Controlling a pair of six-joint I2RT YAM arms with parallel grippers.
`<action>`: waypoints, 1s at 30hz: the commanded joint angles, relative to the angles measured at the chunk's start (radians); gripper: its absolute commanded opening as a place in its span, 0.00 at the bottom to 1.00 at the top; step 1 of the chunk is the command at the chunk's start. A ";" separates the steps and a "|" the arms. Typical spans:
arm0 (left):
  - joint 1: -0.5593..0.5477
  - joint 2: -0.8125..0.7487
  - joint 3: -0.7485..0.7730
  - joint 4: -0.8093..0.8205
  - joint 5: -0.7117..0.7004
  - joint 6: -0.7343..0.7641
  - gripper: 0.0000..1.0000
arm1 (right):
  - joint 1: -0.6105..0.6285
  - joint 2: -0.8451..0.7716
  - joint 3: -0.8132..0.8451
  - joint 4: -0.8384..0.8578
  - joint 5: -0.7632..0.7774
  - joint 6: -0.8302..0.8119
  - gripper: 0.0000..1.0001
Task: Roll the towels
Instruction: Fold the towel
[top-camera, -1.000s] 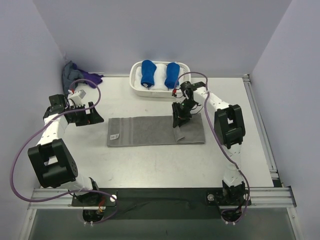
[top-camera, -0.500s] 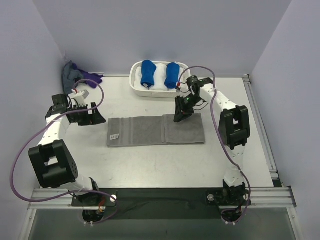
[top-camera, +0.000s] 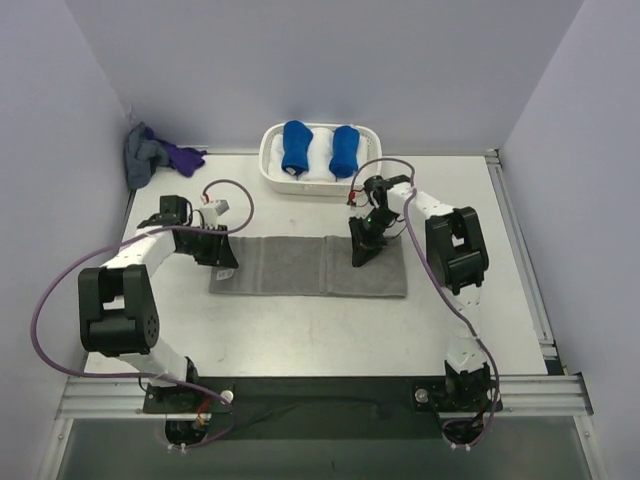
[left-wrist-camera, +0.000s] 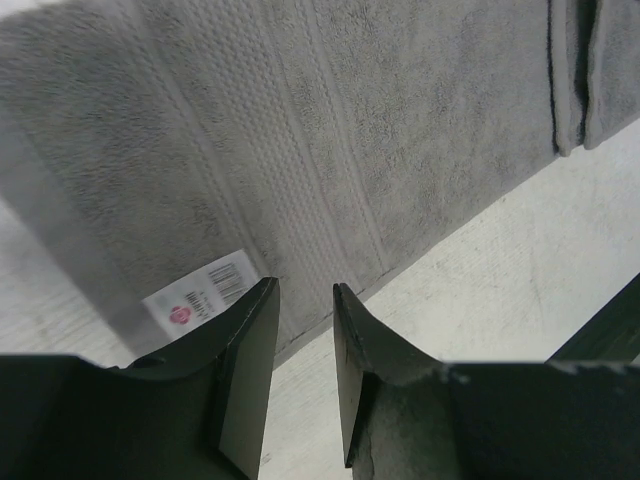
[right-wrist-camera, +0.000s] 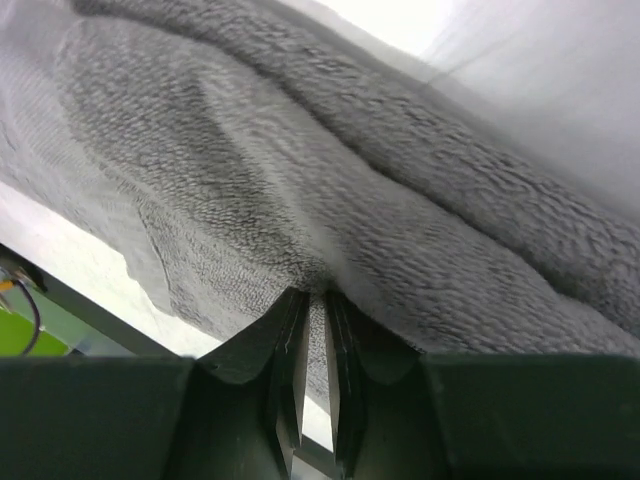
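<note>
The grey towel lies flat across the middle of the table, its right part folded over to a seam near its centre. My right gripper stands on that folded part, shut on a pinch of the towel that shows between the tips of the right gripper. My left gripper is at the towel's left end. In the left wrist view the left gripper has its jaws a narrow gap apart. Its tips are at the towel's near edge beside the white label, with a strip of towel and some table showing between them.
A white basket at the back holds two bright blue towel bundles. A purple cloth and a grey rag lie in the back left corner. Walls close in the table on three sides.
My left arm swung in from the back left to the towel's left end and its jaws narrowed. My right gripper moved down onto the folded part and closed on it.
</note>
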 joint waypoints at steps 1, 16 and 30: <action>-0.030 0.057 0.001 0.007 -0.041 -0.011 0.38 | 0.040 -0.100 -0.101 -0.039 0.018 -0.020 0.14; -0.032 0.142 0.039 0.014 -0.076 -0.041 0.42 | -0.269 -0.374 -0.344 -0.093 0.156 -0.057 0.39; -0.029 0.034 -0.030 0.060 0.137 0.009 0.45 | -0.329 -0.220 -0.347 -0.062 -0.002 -0.048 0.35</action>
